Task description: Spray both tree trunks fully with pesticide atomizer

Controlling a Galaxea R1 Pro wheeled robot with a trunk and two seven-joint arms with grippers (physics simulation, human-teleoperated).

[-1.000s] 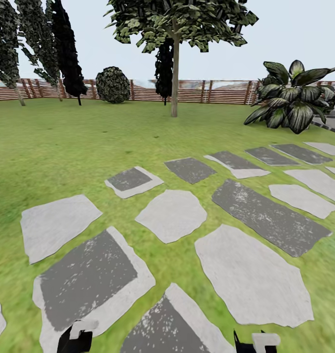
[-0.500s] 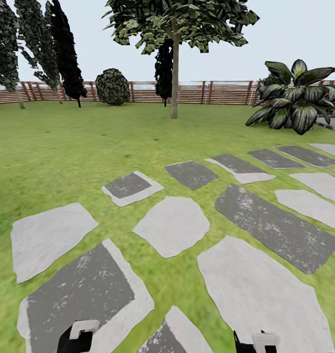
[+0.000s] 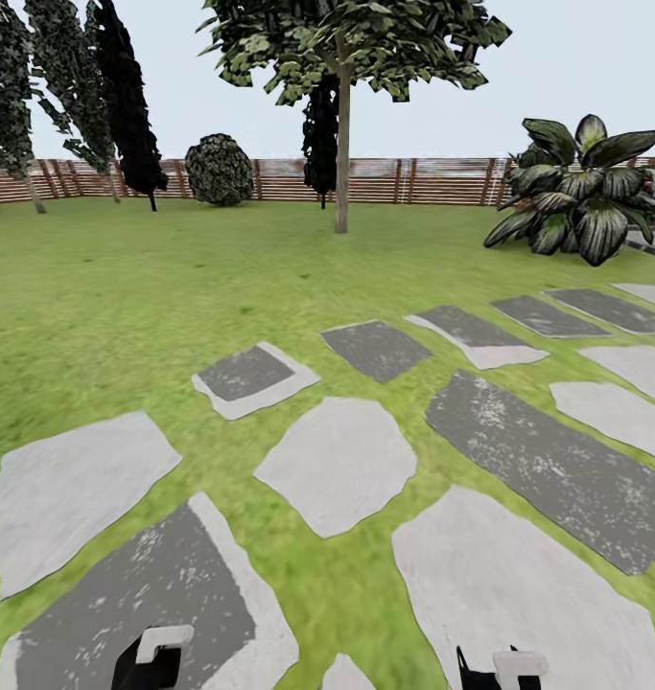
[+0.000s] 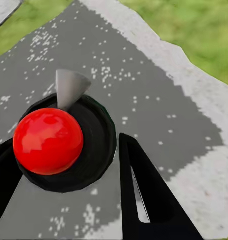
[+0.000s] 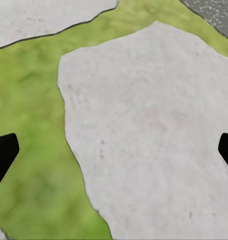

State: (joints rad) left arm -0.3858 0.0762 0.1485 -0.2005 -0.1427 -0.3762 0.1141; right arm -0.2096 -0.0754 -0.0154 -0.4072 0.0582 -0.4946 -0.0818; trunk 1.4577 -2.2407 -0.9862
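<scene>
The left gripper (image 4: 68, 165) is clamped around the pesticide atomizer (image 4: 63, 145), a black body with a red ball top and grey nozzle, above a paving stone (image 4: 159, 100). It looks rigid, light and smooth, best held around the body. The right gripper (image 5: 114, 150) hangs spread and empty; a pale-trunked tree (image 3: 342, 144) stands far across the lawn (image 3: 126, 278).

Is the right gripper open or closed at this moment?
Open. In the right wrist view the right gripper has its two dark fingertips far apart, with nothing between them.
</scene>
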